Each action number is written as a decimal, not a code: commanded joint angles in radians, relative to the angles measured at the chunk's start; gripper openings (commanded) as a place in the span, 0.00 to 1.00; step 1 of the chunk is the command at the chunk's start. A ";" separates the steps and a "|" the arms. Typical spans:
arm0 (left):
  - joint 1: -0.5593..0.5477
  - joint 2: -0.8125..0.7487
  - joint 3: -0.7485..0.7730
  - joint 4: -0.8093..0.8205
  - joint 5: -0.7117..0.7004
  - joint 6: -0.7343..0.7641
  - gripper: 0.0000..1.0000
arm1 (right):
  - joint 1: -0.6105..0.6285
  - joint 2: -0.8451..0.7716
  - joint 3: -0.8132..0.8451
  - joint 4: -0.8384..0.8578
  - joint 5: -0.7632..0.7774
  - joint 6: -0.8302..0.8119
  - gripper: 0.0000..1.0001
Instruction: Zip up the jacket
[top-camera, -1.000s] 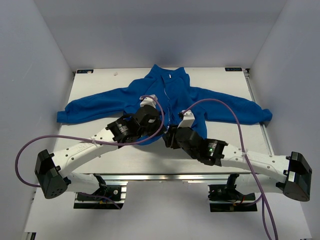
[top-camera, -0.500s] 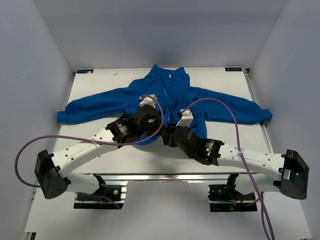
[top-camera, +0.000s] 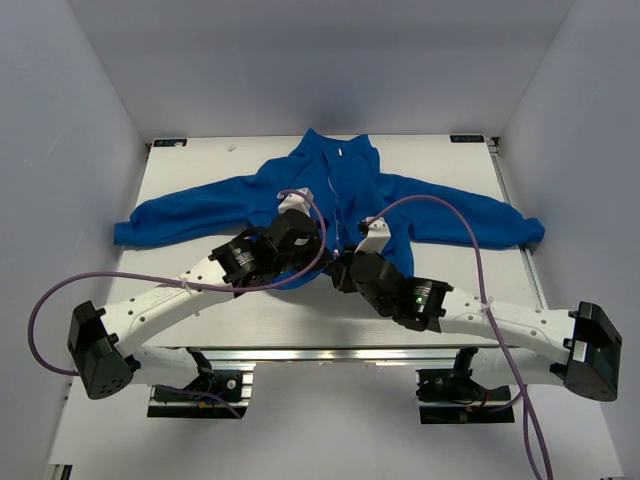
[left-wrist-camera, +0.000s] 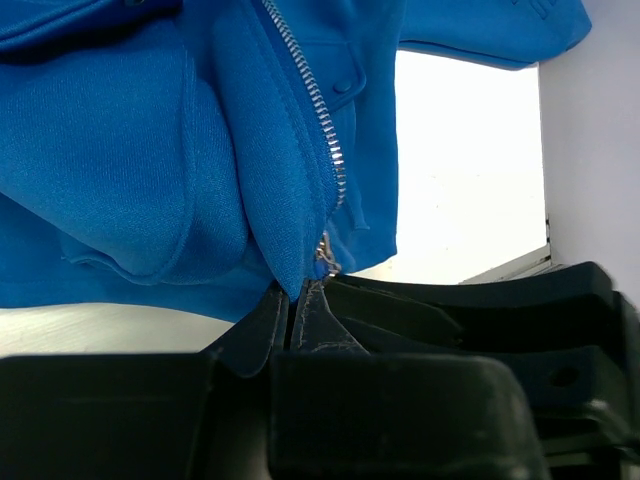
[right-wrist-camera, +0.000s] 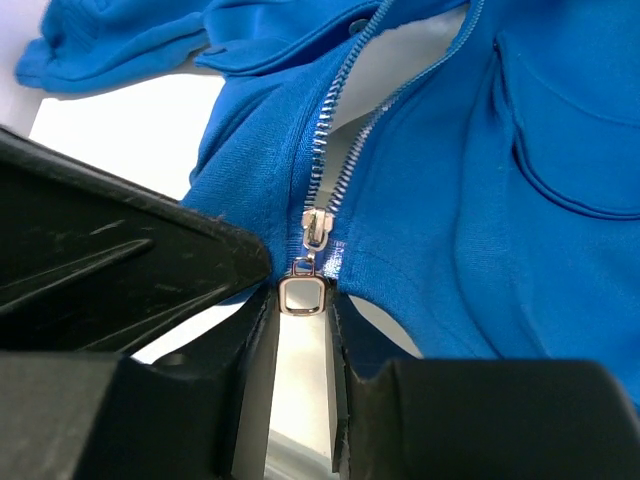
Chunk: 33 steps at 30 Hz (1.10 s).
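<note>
The left claw (left-wrist-camera: 292, 318) is clenched on the jacket (top-camera: 340, 190) hem; the right claw (right-wrist-camera: 300, 320), parted, brackets the zipper pull (right-wrist-camera: 302, 294). Next, seemingly: pinch it and draw toward the far collar.

Right gripper (right-wrist-camera: 302, 318) fingers (right-wrist-camera: 255, 330) flank the zipper pull (right-wrist-camera: 301, 294) at the jacket (right-wrist-camera: 520, 200) hem, teeth parted above.

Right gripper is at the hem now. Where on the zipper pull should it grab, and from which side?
Take the square ring tab hanging below the slider, coming from the hem side. It lies flat between the right gripper's fingers, which look well placed to pinch its side edges. The left gripper pins the jacket's hem.
</note>
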 joint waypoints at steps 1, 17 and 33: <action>-0.011 -0.043 -0.002 0.005 0.023 0.015 0.00 | 0.005 -0.064 0.008 0.003 -0.013 0.020 0.00; -0.009 -0.133 -0.110 0.080 0.074 0.185 0.00 | -0.178 -0.055 0.138 -0.281 -0.542 -0.037 0.00; -0.011 -0.135 -0.171 0.025 0.170 0.299 0.00 | -0.357 -0.006 0.264 -0.399 -0.689 -0.187 0.00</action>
